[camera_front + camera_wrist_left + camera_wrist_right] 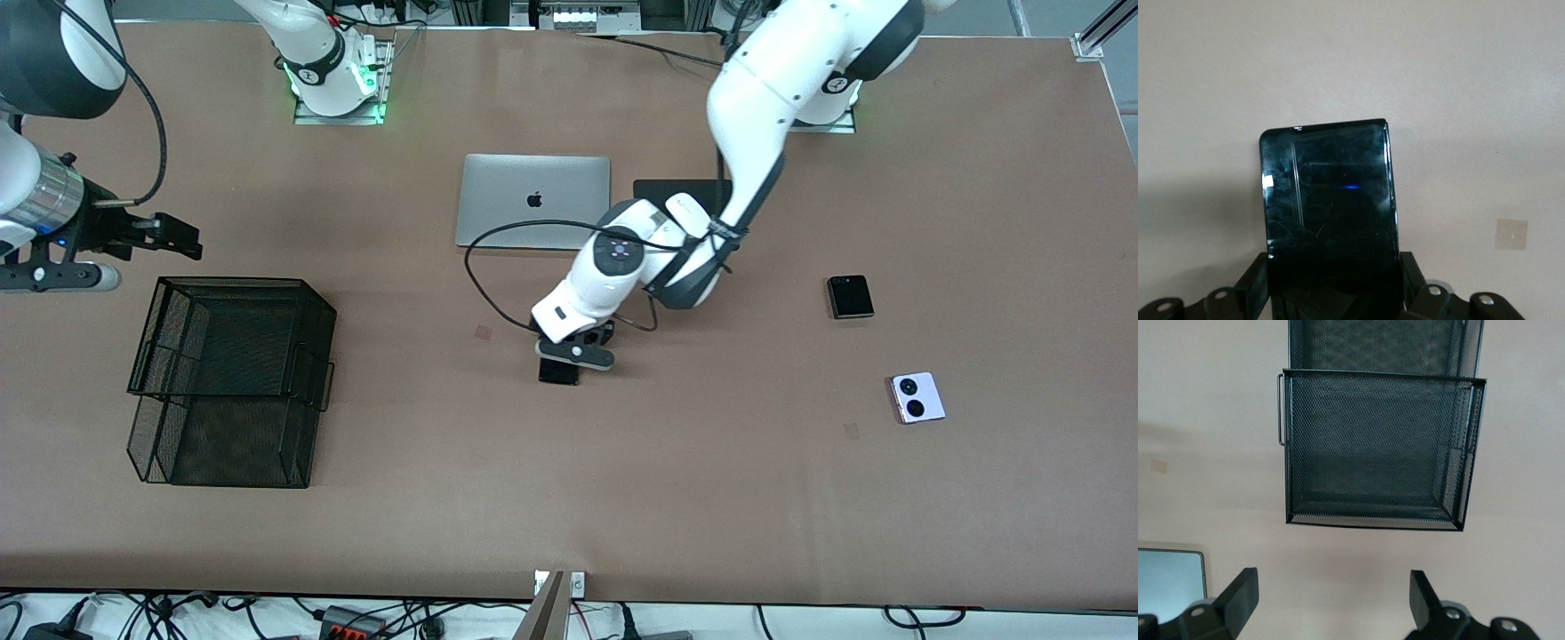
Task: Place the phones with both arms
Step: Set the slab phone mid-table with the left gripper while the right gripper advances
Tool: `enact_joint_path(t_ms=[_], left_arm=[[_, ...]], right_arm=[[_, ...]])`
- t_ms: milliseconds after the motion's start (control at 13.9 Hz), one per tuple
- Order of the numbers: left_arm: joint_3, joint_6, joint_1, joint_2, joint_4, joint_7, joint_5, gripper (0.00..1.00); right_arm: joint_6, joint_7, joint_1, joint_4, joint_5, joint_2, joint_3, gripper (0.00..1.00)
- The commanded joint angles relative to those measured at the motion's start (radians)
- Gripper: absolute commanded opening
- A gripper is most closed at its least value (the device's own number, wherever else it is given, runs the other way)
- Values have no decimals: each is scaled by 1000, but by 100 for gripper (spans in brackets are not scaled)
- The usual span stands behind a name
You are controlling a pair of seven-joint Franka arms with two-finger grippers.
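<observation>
The left pincer [569, 356] clamps the long black phone [1328, 200] by its side edges, low over the worktop [711, 498] nearer the camera than the laptop [533, 200]: a stiff, glossy, slip-prone slab; the right pincer [178, 236] waits spread wide above the mesh tray [231, 382].

Front cam: high, across the table [569, 498], facing both bases. Left wrist cam: close on black slab phone [1328, 200]. Right wrist cam: higher, over mesh tray [1371, 447], which front cam shares.

Even overhead light — soft shadows, sharp focus.
</observation>
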Motion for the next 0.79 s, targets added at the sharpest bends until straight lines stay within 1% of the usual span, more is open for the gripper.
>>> enact_joint_path(t_ms=[0,72,288,432,504,576,720], left_arm=[[24,31,-28,17,39,-46,24,47],[26,31,-26,11,36,-39,24,99],[24,20,-14,2,31,-38,25,100],[24,-10,3,-39,18,-38,25,100],[24,-74,24,-74,15,-38,25,100],[24,-175,58,-108,18,-37,25,100],[26,-364,139,-170,16,1,27,100]], right_arm=[[28,2,1,3,2,22,2,100],[37,2,1,3,2,24,2,100],[61,1,0,3,14,44,3,100],[65,1,-2,3,51,61,2,100],[66,-1,0,3,60,67,2,100],[66,-1,15,5,60,81,3,100],[69,13,76,12,80,97,3,100]])
